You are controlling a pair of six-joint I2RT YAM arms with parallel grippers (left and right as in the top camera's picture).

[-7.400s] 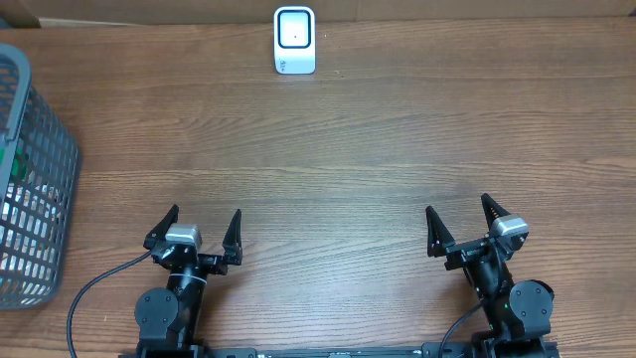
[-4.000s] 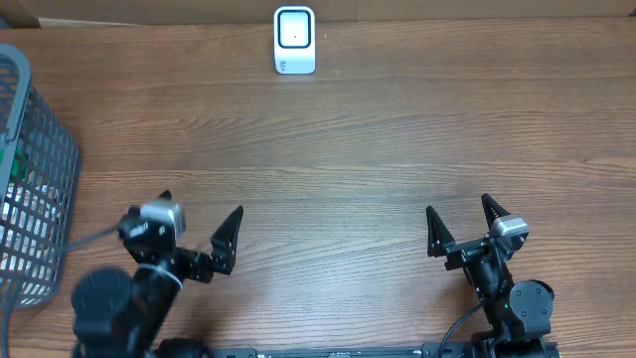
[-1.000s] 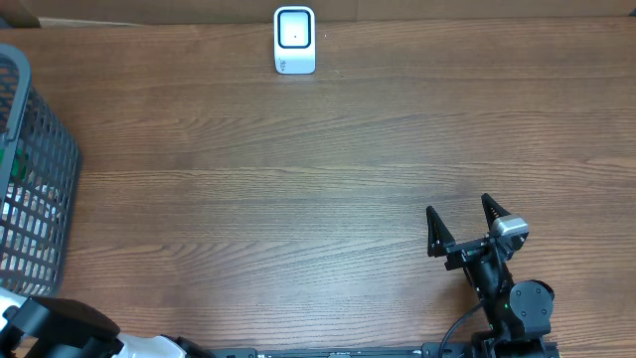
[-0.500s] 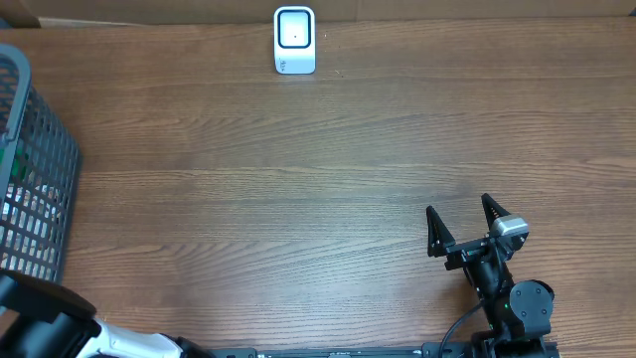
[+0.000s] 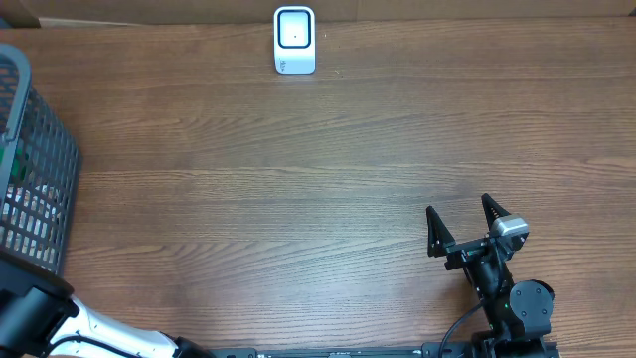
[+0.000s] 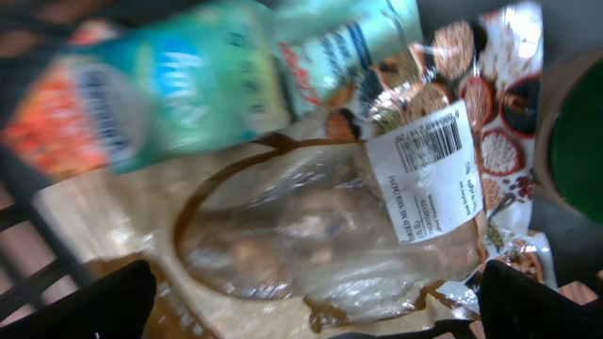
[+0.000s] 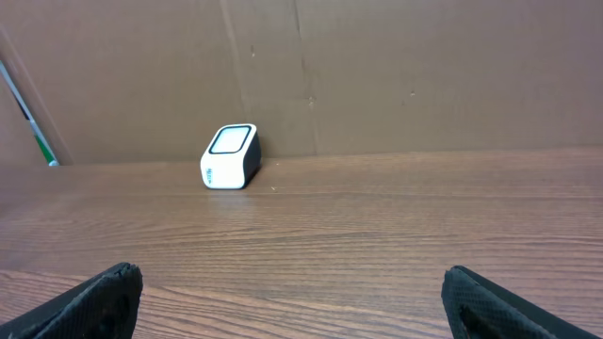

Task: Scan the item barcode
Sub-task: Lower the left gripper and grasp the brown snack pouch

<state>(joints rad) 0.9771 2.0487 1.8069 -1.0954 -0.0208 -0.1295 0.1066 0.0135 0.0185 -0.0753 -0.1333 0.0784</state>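
- At the table's [image 5: 328, 169] left edge: grey wire basket [image 5: 42, 179], with packaged goods inside.
- In the basket, seen from the left wrist: clear plastic bag [image 6: 283, 235] with brownish contents, lying flat. A white barcode label [image 6: 429, 169] is on its right end, facing the camera.
- Behind the bag: blurred teal packet [image 6: 179, 85] and a printed snack wrapper [image 6: 504, 113]. A green object [image 6: 579, 141] is at the right edge; what it is cannot be told.
- Left gripper [image 6: 311, 306]: jaws spread wide above the bag, 2 fingertips at the lower corners of its own view, holding nothing. Contact with the bag cannot be told.
- Right gripper [image 5: 459, 221]: parked near the table's front right, jaws wide apart, empty and touching nothing.
- At the far edge: white barcode scanner [image 5: 294, 40], upright, well apart from both grippers and from the basket.
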